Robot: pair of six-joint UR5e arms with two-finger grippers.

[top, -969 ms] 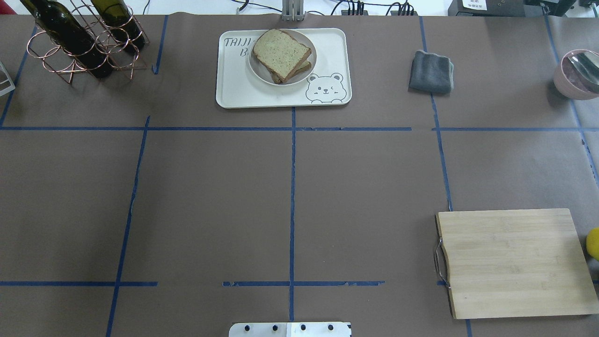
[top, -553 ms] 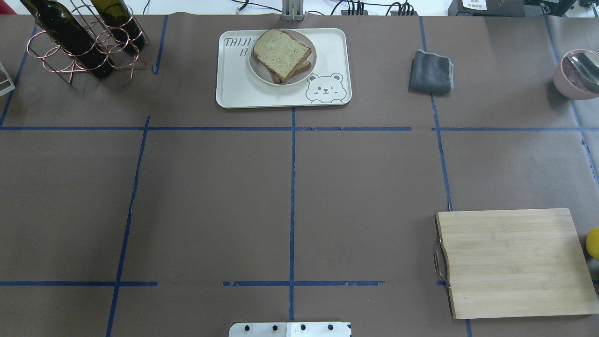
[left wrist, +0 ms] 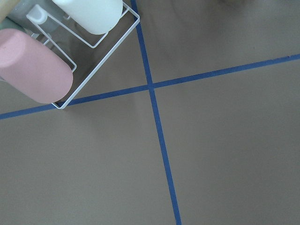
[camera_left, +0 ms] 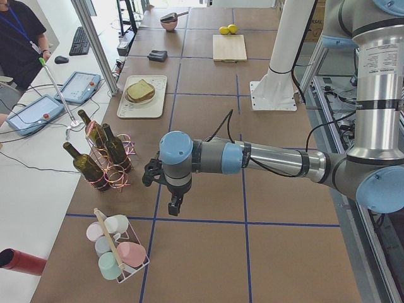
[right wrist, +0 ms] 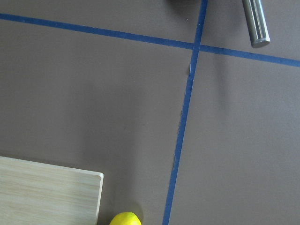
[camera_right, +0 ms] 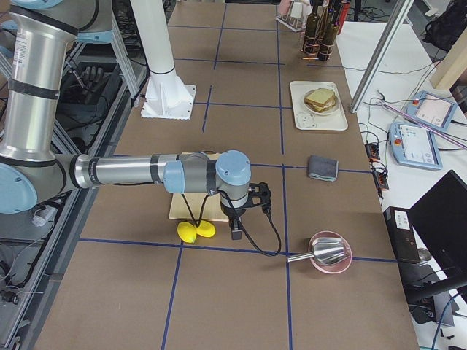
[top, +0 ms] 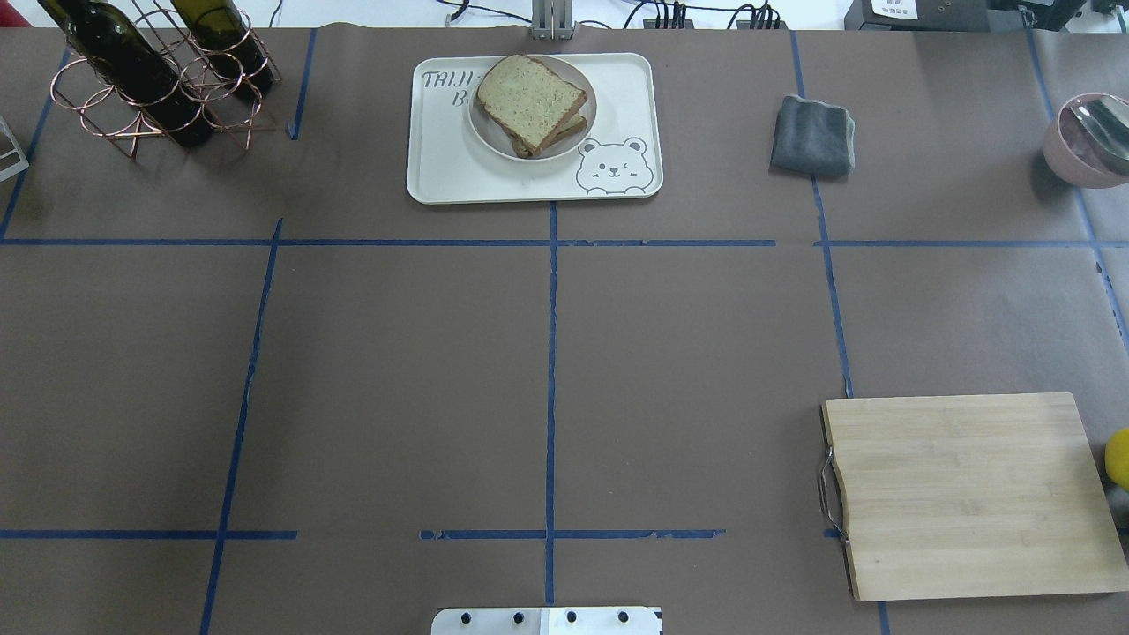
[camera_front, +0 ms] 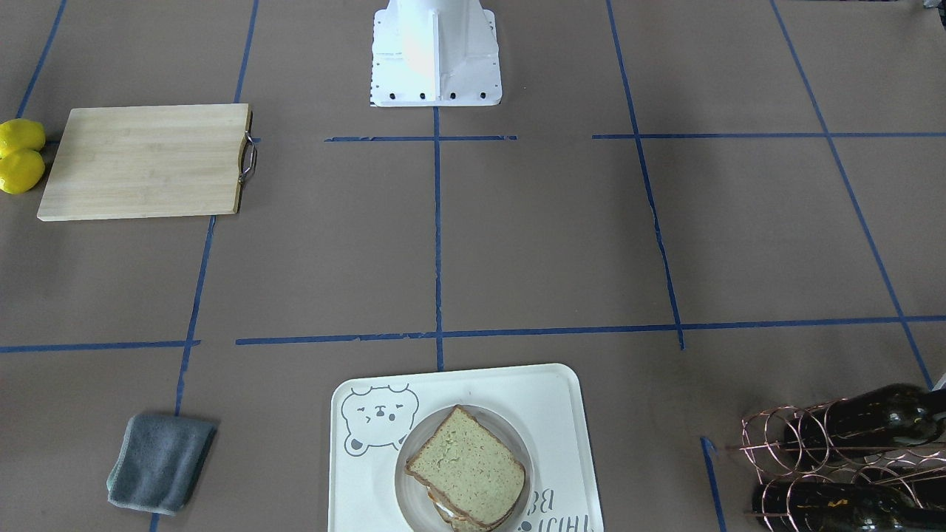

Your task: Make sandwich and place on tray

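The sandwich [top: 532, 101], two bread slices stacked, lies on a small round white dish on the cream tray [top: 459, 168] at the table's far middle. It also shows in the front view [camera_front: 465, 469] on the tray [camera_front: 562, 414]; the egg is almost wholly hidden between the slices. My left gripper [camera_left: 172, 205] hangs over bare table near the cup rack, far from the tray [camera_left: 136, 107]. My right gripper [camera_right: 235, 232] hangs near the lemons, far from the tray [camera_right: 315, 118]. Both show only in side views, so I cannot tell if they are open or shut.
A copper rack with wine bottles [top: 150, 70] stands far left. A grey cloth [top: 811, 135] lies right of the tray. A wooden cutting board [top: 961, 494] and lemons [camera_front: 21, 155] are near right. A pink bowl with a ladle [top: 1089, 137] is far right. A cup rack [camera_left: 117, 246] is at the left end.
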